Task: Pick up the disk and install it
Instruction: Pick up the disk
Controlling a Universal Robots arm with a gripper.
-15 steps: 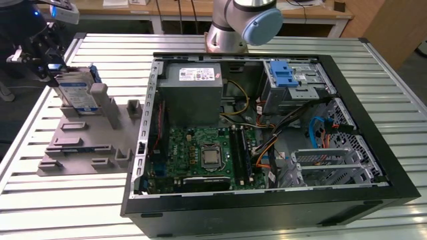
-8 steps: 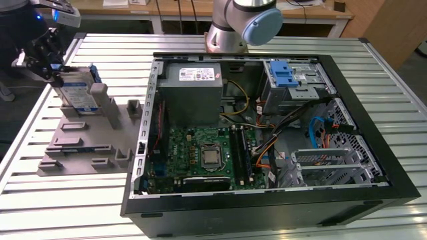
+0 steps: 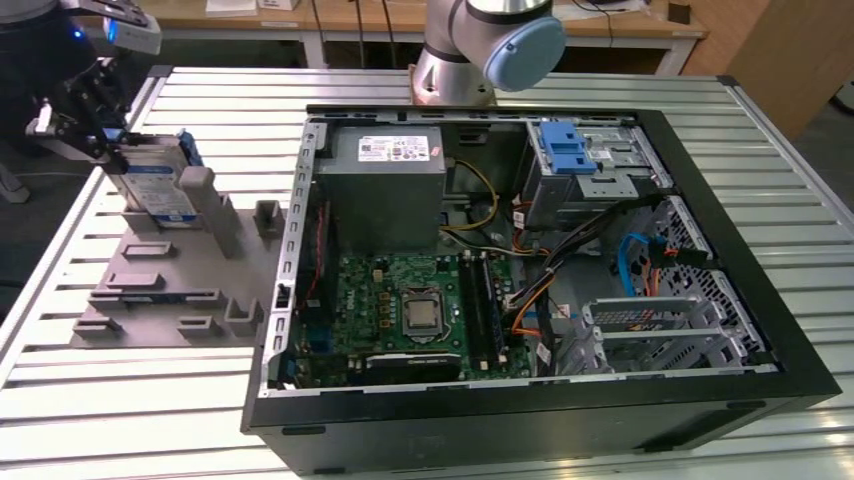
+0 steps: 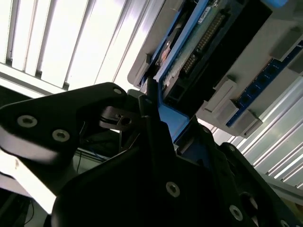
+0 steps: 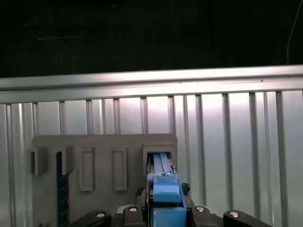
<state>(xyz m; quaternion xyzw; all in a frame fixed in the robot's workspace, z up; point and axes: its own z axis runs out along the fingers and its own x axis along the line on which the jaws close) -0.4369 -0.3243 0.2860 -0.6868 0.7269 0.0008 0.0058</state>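
The slatted metal table (image 3: 774, 160) is seen w/ an open PC case (image 3: 534, 425) lying on it. A grey holder plate (image 3: 160, 295) is set just beside the case, on the exterior view's left. The disk (image 3: 150, 180) is stood up on its edge in a slot of that plate, outside the case. The end effector (image 3: 107, 135) is closed narrow on the disk's blue frame near the top edge. In the second wrist view a black finger (image 4: 151, 109) is pressed against that frame.

What could go wrong: only a thin edge is held, so the disk could tip or slip out if it is lifted fast. If it is pulled at a slant it could get stuck in the slot, & the plate could be dragged up too. Inside the case, the drive cage (image 3: 607, 175) has loose cables (image 3: 594, 240) close by, so the disk could be caught on them.

Writing: the grey power box (image 3: 380, 195) has a white label (image 3: 396, 148), but its print can't be read. The disk's label is white w/ a blue band, & no words can be made out.
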